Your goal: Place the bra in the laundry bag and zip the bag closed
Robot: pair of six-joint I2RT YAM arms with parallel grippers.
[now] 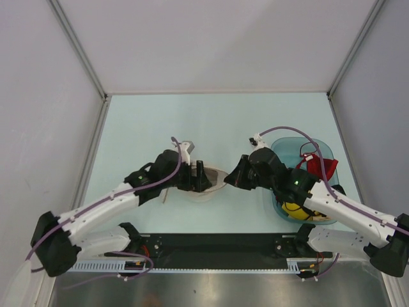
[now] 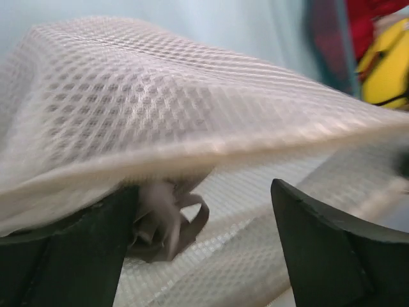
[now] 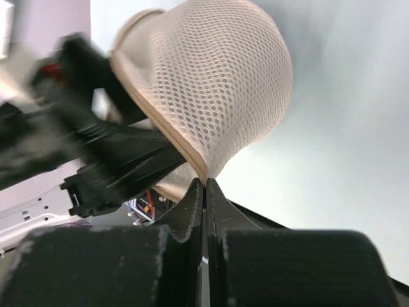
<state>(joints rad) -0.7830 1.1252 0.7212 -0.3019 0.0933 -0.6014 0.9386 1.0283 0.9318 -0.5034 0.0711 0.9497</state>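
Note:
The cream mesh laundry bag lies mid-table between the two arms. My right gripper is shut on its zip rim and holds the upper half lifted like a lid. Inside the mouth, my left gripper stands open, its fingers wide apart. The taupe bra lies bunched on the lower mesh half, right beside the left finger and under the raised half. Nothing is pinched between the left jaws. From above, the left gripper hides only part of the bra.
A translucent teal basket stands to the right under the right arm, holding a red bra and a yellow-and-black garment. Grey walls enclose the table on three sides. A black rail runs along the near edge.

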